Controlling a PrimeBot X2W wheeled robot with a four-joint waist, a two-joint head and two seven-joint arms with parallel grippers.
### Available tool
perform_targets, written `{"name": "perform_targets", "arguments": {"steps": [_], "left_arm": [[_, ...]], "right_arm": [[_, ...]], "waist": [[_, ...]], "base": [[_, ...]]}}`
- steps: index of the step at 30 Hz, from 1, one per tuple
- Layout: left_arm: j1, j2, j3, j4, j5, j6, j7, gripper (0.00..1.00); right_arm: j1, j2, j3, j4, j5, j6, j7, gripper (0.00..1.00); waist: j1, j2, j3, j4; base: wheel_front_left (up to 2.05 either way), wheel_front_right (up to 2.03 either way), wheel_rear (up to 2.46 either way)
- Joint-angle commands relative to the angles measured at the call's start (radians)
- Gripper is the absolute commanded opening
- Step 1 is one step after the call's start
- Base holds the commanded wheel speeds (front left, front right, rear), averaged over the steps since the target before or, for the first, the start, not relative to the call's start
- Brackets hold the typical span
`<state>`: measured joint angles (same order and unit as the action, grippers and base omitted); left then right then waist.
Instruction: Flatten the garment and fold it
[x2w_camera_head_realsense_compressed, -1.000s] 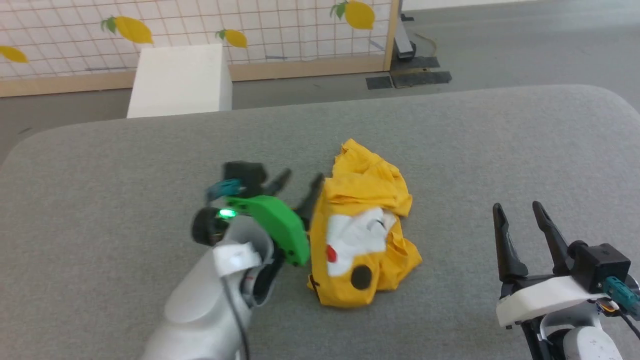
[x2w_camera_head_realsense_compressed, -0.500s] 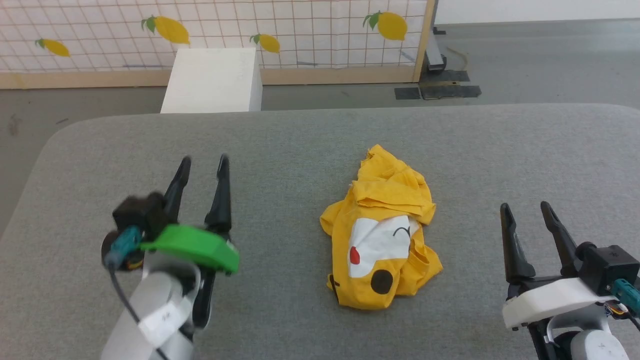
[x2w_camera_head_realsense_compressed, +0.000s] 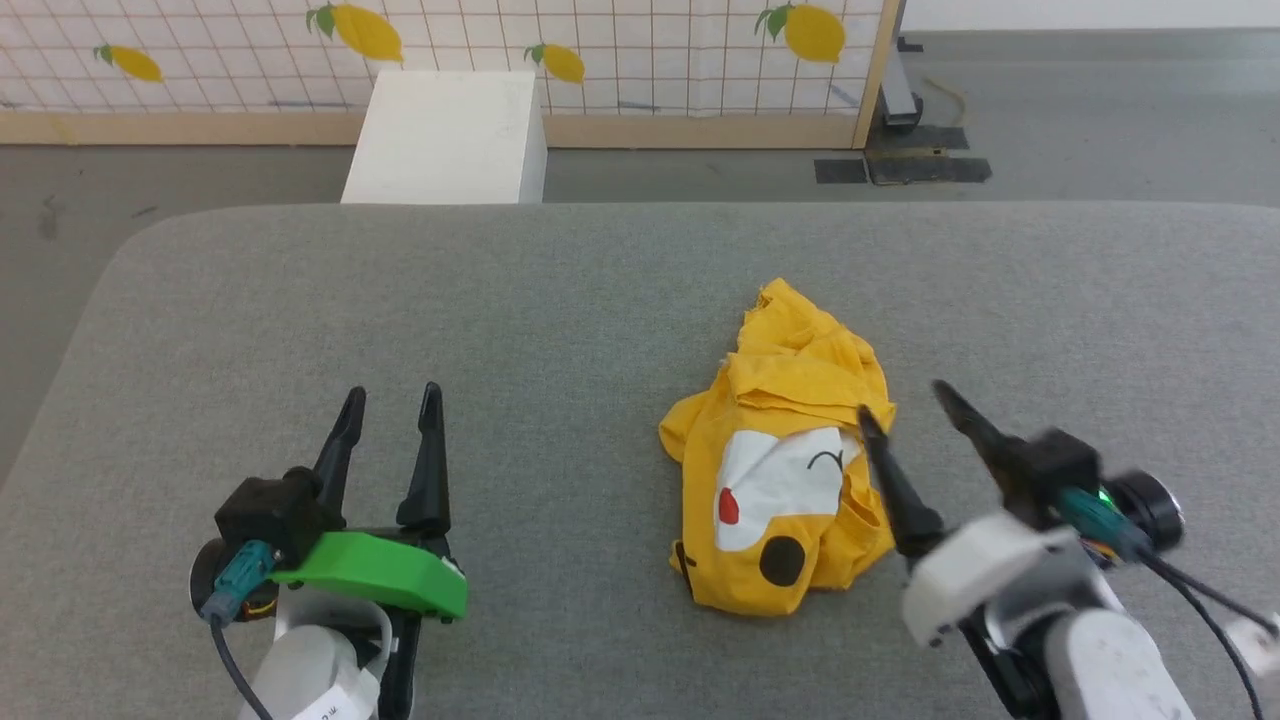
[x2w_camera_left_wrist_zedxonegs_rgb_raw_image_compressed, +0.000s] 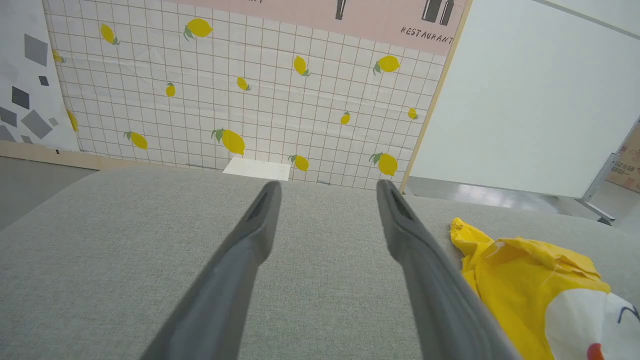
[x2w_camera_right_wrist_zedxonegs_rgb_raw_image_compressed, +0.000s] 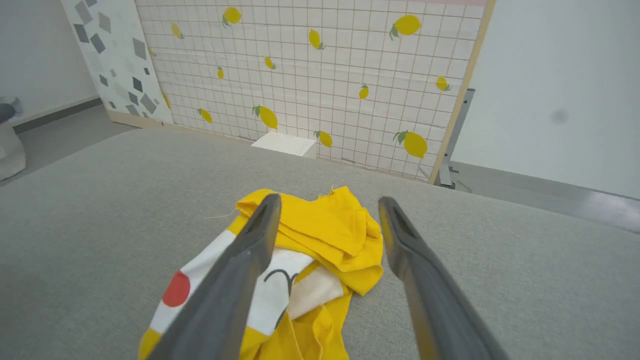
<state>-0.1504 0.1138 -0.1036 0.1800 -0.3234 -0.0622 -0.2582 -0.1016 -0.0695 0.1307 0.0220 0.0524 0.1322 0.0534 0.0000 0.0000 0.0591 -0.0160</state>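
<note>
Left tool (x2w_camera_head_realsense_compressed: 392, 392), head view: the two dark fingers stand wide apart and grip nothing. This tool sits at the lower left over the grey counter (x2w_camera_head_realsense_compressed: 560, 300), fingers pointing away from the robot. The garment (x2w_camera_head_realsense_compressed: 790, 500) lies crumpled in a heap on the counter, right of centre and well apart from the left tool. Its yellow cloth shows a white oval, a red dot, a black dot and a thin black line. The right tool (x2w_camera_head_realsense_compressed: 900, 400) is at the lower right, angled toward the garment, fingers wide and gripping nothing. Its inner finger overlaps the garment's right edge; contact cannot be determined. Beyond the counter, a white box (x2w_camera_head_realsense_compressed: 445, 135) stands on the floor before a lemon-printed grid panel (x2w_camera_head_realsense_compressed: 650, 50).

Left wrist view: the left tool (x2w_camera_left_wrist_zedxonegs_rgb_raw_image_compressed: 327, 185) is spread wide over bare counter (x2w_camera_left_wrist_zedxonegs_rgb_raw_image_compressed: 125, 240). The garment (x2w_camera_left_wrist_zedxonegs_rgb_raw_image_compressed: 520, 280) lies at the lower right, beside the finger on that side.

Right wrist view: the right tool (x2w_camera_right_wrist_zedxonegs_rgb_raw_image_compressed: 328, 199) is spread wide. The garment (x2w_camera_right_wrist_zedxonegs_rgb_raw_image_compressed: 320, 225) lies directly ahead, its folded yellow part between the two fingertips. One finger crosses the white print; the other lies over bare counter (x2w_camera_right_wrist_zedxonegs_rgb_raw_image_compressed: 500, 260) just beside the cloth's edge. Whether either finger touches the cloth cannot be determined.
</note>
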Motion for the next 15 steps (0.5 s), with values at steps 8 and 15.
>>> {"name": "perform_targets", "arguments": {"steps": [8,15], "left_arm": [[-0.012,-0.040,0.032,-0.012,0.044,-0.031,-0.004,1.00],[-0.039,-0.057,0.029,-0.008,0.052,-0.045,-0.004,1.00]], "right_arm": [[-0.244,-0.061,0.189,0.153,0.056,-0.002,0.361,1.00],[-0.412,-0.061,0.249,0.306,0.048,-0.002,0.525,1.00]], "waist": [[0.0000,0.0000,0.061,0.045],[0.0000,0.0000,0.099,0.089]], "base": [[0.00,0.00,0.00],[0.00,0.00,0.00]]}}
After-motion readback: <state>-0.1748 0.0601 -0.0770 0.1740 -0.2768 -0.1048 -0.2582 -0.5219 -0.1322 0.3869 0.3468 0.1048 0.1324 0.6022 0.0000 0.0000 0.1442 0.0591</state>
